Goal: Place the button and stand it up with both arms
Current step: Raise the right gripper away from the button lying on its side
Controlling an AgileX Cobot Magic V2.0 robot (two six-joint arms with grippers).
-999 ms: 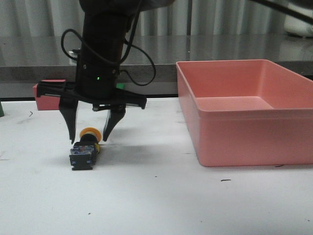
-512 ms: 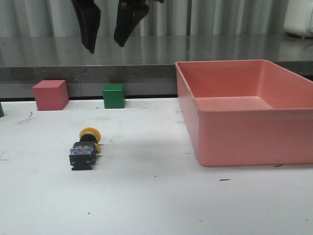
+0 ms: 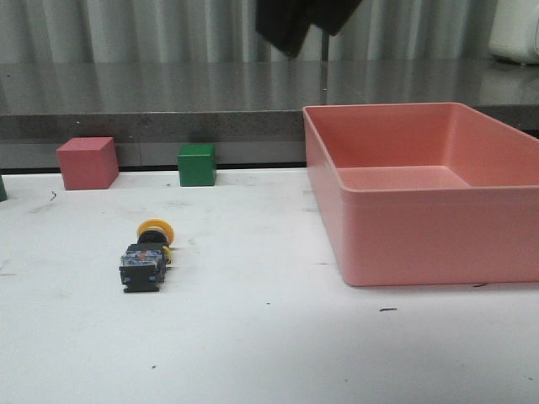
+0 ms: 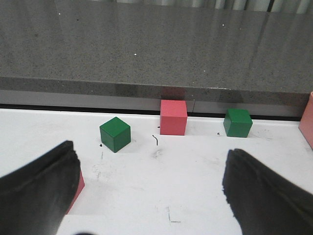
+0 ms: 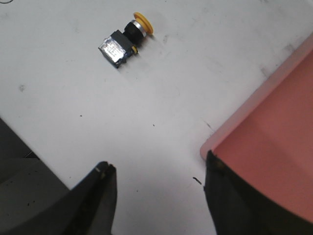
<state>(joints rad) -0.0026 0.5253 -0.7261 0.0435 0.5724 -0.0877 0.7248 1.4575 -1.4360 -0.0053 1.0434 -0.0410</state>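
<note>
Your button (image 3: 146,255) lies on its side on the white tabletop (image 3: 253,337), yellow cap toward the green cube (image 3: 197,164) — well left of the pink bin (image 3: 421,236). Both tools are spread and empty: left tool (image 4: 151,196), right tool (image 5: 159,196) — each high above the tabletop.

left fingers (image 4: 36,191): matte black, broad, rounded tips, faintly speckled
right fingers (image 5: 95,203): black, dusty, scuffed pale at one tip
arm (image 3: 299,21): black bulk
</note>
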